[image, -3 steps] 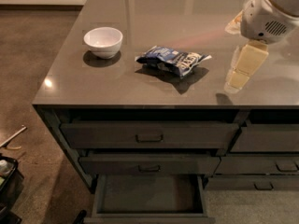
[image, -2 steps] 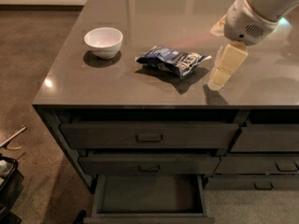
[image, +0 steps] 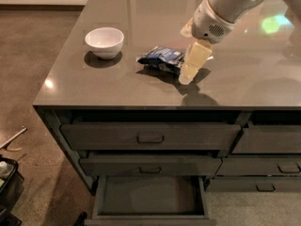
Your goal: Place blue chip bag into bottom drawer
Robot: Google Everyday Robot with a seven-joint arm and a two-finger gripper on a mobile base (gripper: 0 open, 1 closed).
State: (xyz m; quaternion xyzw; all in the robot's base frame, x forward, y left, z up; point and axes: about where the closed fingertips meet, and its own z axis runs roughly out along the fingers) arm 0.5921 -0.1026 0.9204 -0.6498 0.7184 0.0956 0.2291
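Over the grey tabletop [image: 94, 86], hovering the end effector [image: 187, 76] at the blue chip bag [image: 160, 58] for pickup, grip open and empty; presenting the bottom drawer [image: 148, 197] open, ready.

Looks like a kitchen or break room; home or office cannot be told. Shown by a grey island counter [image: 117, 86] with a glossy top, below the gripper [image: 186, 79] poised low over its middle. Just left of the gripper, a chip bag [image: 160, 58]; farther left, a white bowl [image: 104, 41]. Under the counter, beneath the gripper, stacks of handled drawers [image: 150, 136], with the bottom drawer [image: 149, 194] pulled open. Well to the left, a speckled brown floor [image: 28, 55].
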